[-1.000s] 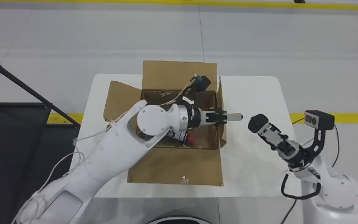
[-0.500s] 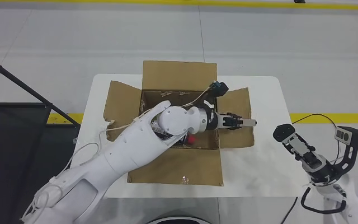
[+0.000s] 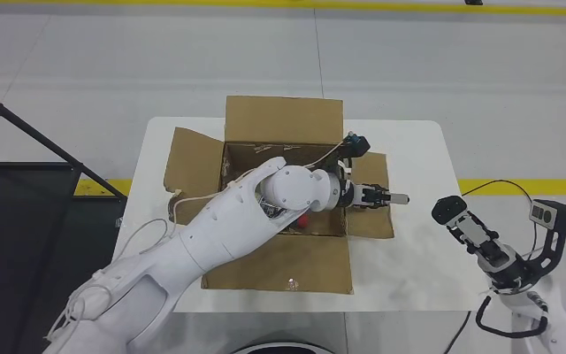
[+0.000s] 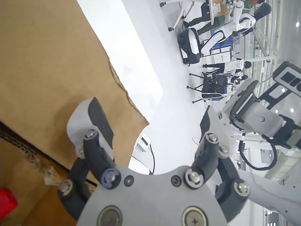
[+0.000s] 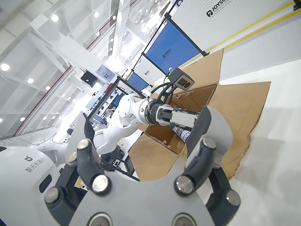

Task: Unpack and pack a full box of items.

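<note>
- Since its four flaps are folded outward, the box (image 3: pixel 283 264) is taken as ready for unpacking; it is borne by the white table (image 3: pixel 407 265).
- Inside the box a small red item (image 3: pixel 303 221) is glimpsed, judged light and rigid, best pinched across its sides.
- Above the box's right flap (image 3: pixel 376 221) the left gripper (image 3: pixel 393 197) is held, fingers (image 4: pixel 98 116) spread wide, nothing held.
- Well apart from the box, the right gripper (image 3: pixel 449 211) is poised, likewise spread wide and empty.
</note>
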Controlling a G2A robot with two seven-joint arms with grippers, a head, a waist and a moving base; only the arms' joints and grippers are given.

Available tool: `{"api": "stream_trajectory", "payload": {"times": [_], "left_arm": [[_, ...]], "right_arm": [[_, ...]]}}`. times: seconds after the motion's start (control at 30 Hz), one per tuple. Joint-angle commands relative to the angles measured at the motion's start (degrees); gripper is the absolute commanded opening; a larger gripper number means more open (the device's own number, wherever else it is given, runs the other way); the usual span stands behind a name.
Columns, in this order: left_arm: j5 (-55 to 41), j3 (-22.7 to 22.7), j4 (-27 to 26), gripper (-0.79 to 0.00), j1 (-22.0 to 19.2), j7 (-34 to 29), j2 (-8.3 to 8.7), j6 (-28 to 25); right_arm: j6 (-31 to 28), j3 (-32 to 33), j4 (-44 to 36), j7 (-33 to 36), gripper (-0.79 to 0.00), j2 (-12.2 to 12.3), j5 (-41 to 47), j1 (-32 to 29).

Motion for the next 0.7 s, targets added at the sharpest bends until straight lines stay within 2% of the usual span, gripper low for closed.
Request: {"api": "stream_trajectory", "payload": {"times": [0.0, 0.2, 0.33, 0.47, 0.67], "left_arm": [[0.0, -0.3, 0.0, 0.0, 0.2, -0.1, -0.12, 0.1], [0.8, -2.4, -1.3, 0.0, 0.9, -0.3, -0.05, 0.1], [1.7, -5.6, -4.2, 0.0, 1.6, -0.7, 0.74, 0.0], [3.9, -10.2, -8.6, 0.0, 3.7, -1.4, 2.31, 0.5], [9.2, -20.0, -19.4, 0.0, 8.7, -4.6, 5.63, 3.0]], "right_arm": [[0.0, 0.0, 0.0, 0.0, 0.0, 0.0, 0.0, 0.0], [0.0, 0.0, 0.0, 0.0, 0.0, 0.0, 0.0, 0.0], [0.0, 0.0, 0.0, 0.0, 0.0, 0.0, 0.0, 0.0], [0.8, -1.0, -2.4, 0.7, 0.0, 0.3, -3.7, 1.1], [3.3, -5.2, -4.4, 4.4, 0.0, 1.3, -10.1, 8.8]]}}
